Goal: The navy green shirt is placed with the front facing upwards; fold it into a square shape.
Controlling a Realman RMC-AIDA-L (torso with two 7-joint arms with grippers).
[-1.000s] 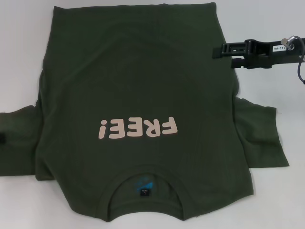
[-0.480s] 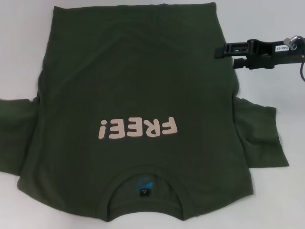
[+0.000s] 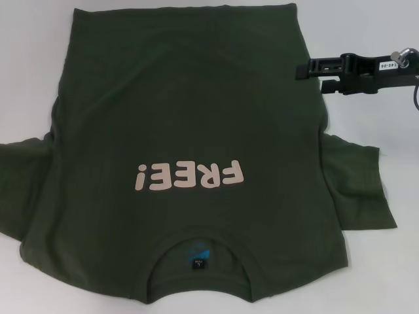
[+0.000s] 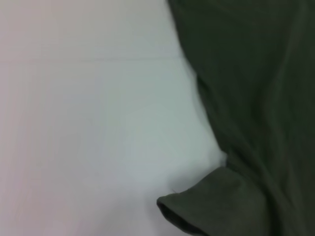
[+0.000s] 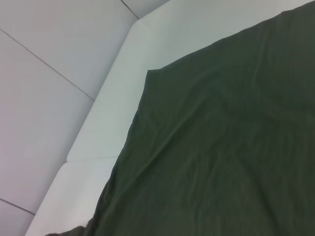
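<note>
Right gripper (image 3: 302,69), seemingly closed and empty, hovers at the flat navy green shirt (image 3: 190,118)'s edge.

A black robot arm (image 3: 366,73), the machine's right, showed at the right edge of the head view. Its gripper (image 3: 302,69) was a flat, slim black assembly with ribbed, angular segments. A small white label with dark printed characters (image 3: 387,65), too small to read, sat on the upper side. Beside the label stood a silver metal fitting (image 3: 396,57), and a thin dark cable (image 3: 415,98) looped down behind it.
</note>
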